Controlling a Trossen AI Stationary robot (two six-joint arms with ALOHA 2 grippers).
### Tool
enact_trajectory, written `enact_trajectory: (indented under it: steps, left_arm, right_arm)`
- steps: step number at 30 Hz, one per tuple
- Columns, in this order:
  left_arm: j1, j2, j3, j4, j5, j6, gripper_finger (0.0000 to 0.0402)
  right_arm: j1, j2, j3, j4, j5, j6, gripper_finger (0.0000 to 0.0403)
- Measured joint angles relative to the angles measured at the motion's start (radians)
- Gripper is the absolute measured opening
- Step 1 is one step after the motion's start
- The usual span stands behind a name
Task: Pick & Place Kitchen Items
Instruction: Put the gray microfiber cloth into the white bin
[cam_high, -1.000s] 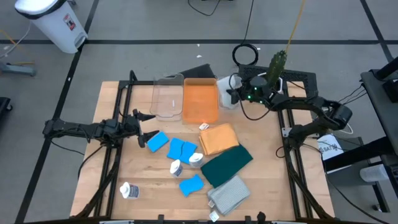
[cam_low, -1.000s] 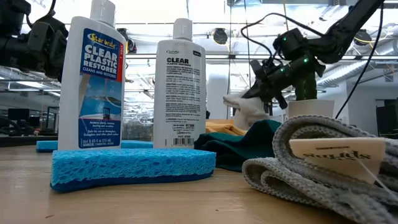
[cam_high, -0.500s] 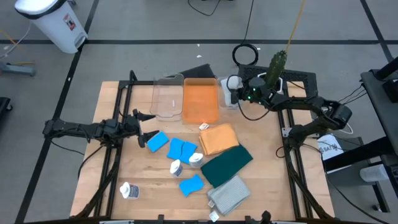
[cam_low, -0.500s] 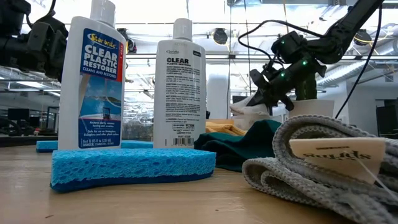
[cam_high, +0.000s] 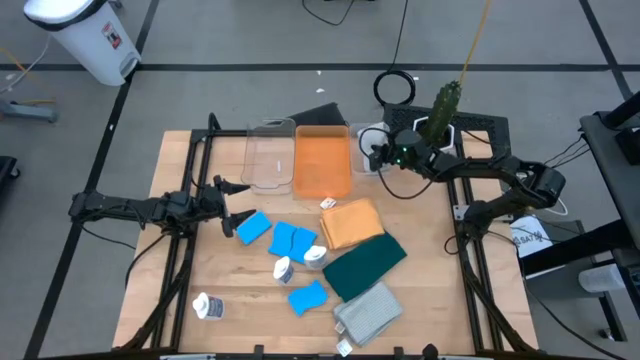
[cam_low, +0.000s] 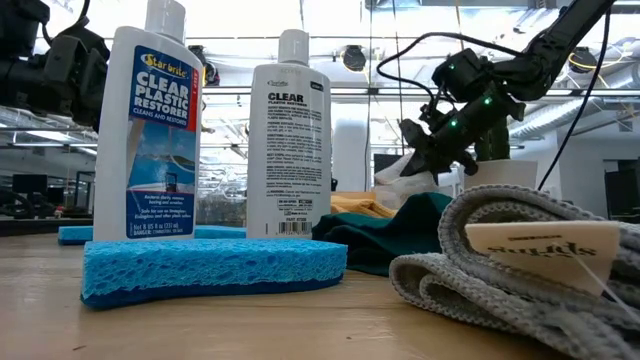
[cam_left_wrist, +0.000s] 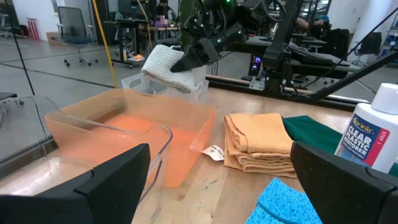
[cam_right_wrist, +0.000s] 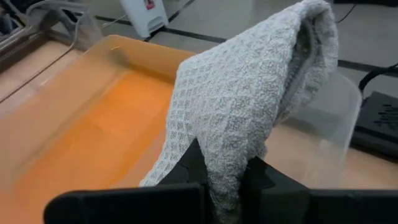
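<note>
Nearest me on the counter (cam_high: 200, 270), I see the grey folded cloth (cam_high: 368, 311) at the front edge, with a blue sponge (cam_high: 308, 297) beside it and one white bottle (cam_high: 208, 306) standing well off toward the left front corner. Just behind those, the dark green cloth (cam_high: 365, 265) lies against the orange cloth (cam_high: 351, 222), and two more white bottles (cam_high: 283, 269) stand among a cluster of blue sponges (cam_high: 283, 238).

At mid-counter on the left side, my left hand (cam_high: 232, 204) waits well above the counter with its fingers spread wide apart, holding nothing, pointing toward the nearest sponge (cam_high: 253, 227).

Farther back, the clear bin (cam_high: 269, 156) and the orange bin (cam_high: 323, 162) stand side by side, touching.

At the far edge, my right hand (cam_high: 375, 154) hangs above the counter just beside the orange bin's right wall, fingers pinched together on a pale grey waffle-weave cloth (cam_right_wrist: 249, 106). The cloth droops over the fingers, over a second clear bin to the right of the orange one. The cactus pot (cam_high: 443, 110) stands behind that arm.
</note>
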Motion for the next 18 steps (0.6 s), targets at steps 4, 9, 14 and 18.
enact_trajectory:
  steps: [4,9,14,18]
  left_arm:
    - [0.000,0.000,0.000,0.000,0.000,0.000,0.0395]
    - [0.000,0.000,0.000,0.000,0.000,0.000,0.0395]
    - [0.000,0.000,0.000,0.000,0.000,0.000,0.0395]
    - [0.000,0.000,0.000,0.000,0.000,0.000,0.0395]
  right_arm:
    - [0.008,0.000,0.000,0.010,0.015,-0.029,0.0018]
    - [0.008,0.000,0.000,0.005,0.056,-0.066,0.0018]
    - [0.012,0.000,-0.001,-0.040,-0.009,-0.002,0.0018]
    - [0.014,0.000,-0.001,-0.066,-0.022,0.011,0.0018]
